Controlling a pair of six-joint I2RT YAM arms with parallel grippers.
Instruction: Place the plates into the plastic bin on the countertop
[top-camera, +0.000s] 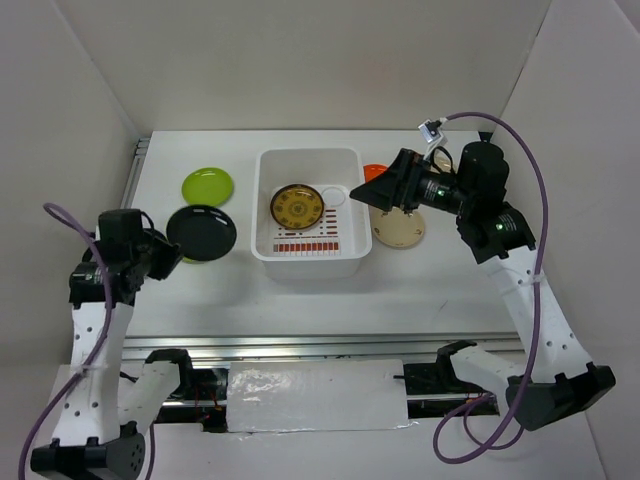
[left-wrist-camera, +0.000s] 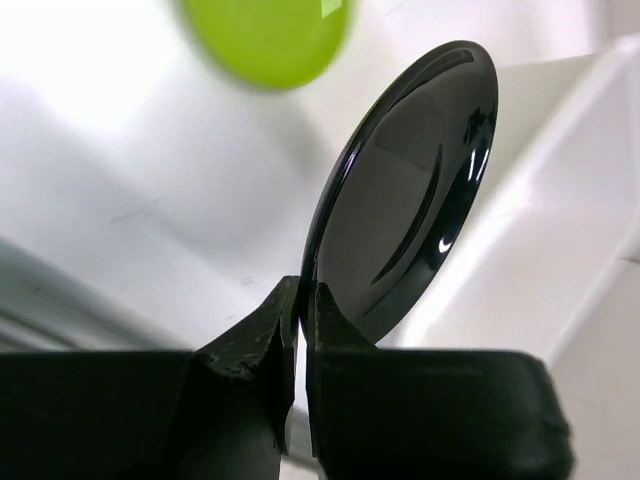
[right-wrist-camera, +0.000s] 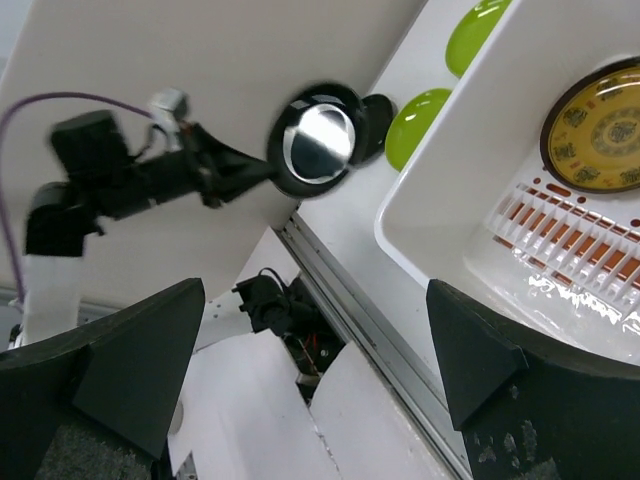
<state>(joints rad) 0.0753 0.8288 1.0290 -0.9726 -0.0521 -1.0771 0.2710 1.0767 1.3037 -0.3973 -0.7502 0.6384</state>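
Top external: my left pincer (top-camera: 168, 250) clamps black plate (top-camera: 201, 232) by its rim, left of the plastic bin (top-camera: 310, 265); patterned plate (top-camera: 297, 207) lies inside bin. Left wrist: fingers (left-wrist-camera: 262, 340) nipped nearly shut on that plate's tilted edge. Right wrist: my right pincer (right-wrist-camera: 315, 365) spread wide, holding nothing, bin alongside.

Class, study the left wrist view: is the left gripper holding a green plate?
No, the left gripper pinches the rim of a glossy black plate, while the green plate lies on the countertop behind it.
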